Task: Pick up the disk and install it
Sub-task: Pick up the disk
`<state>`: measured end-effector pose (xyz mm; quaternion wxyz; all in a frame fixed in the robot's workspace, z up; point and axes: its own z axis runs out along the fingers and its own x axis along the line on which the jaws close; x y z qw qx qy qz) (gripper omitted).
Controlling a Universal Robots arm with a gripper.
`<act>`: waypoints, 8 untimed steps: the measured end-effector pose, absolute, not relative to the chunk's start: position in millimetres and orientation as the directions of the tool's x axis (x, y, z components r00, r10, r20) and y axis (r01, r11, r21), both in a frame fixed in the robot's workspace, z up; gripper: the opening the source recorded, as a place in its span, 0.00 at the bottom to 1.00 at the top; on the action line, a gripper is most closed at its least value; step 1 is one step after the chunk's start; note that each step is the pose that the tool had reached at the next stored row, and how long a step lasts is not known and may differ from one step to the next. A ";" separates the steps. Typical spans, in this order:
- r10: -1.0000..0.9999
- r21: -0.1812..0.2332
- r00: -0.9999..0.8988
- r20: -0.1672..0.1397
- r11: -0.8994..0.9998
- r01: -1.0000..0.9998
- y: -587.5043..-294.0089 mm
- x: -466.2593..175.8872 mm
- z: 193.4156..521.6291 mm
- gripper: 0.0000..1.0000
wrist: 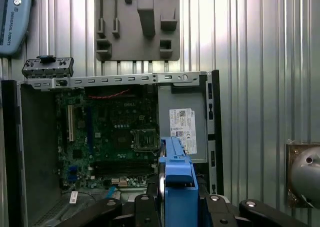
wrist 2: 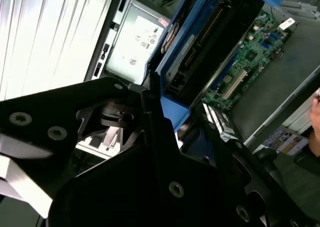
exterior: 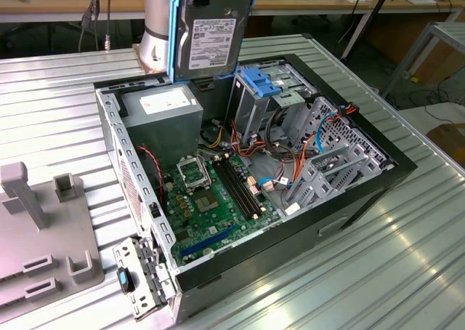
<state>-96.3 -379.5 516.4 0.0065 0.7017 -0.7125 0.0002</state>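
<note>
The disk (exterior: pixel 211 28), grey metal with bright blue side rails, hangs upright above the back of the open computer case (exterior: pixel 396 163), over the power supply (exterior: pixel 163 112). In the first wrist view my gripper (wrist: pixel 177 207) is shut on the disk (wrist: pixel 177 179), a black finger (wrist: pixel 147 212) on each side of its blue rail. The second wrist view looks along the disk (wrist 2: pixel 200 52) toward the motherboard (wrist 2: pixel 250 52). Inside the case, drive cages (exterior: pixel 320 148) stand at the exterior view's right, behind a pale-blue bracket (exterior: pixel 260 79).
A grey fixture plate (exterior: pixel 36 228) with upright posts lies on the ribbed metal table at the exterior view's left. A small metal bracket (exterior: pixel 138 279) leans at the case's near corner. Cables (exterior: pixel 247 145) cross the case interior. A pendant (wrist: pixel 12 17) lies beside the plate.
</note>
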 end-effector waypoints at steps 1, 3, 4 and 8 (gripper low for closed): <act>-1.000 0.009 -0.015 0.009 0.015 -1.000 -379.5 -91.9 516.2 0.37; -1.000 0.009 -0.015 0.010 0.015 -1.000 -379.5 -83.8 515.9 0.37; -1.000 0.009 -0.015 0.010 0.015 -1.000 -379.5 -83.9 515.9 0.37; -1.000 0.009 -0.015 0.010 0.015 -1.000 -379.5 -83.4 515.9 0.37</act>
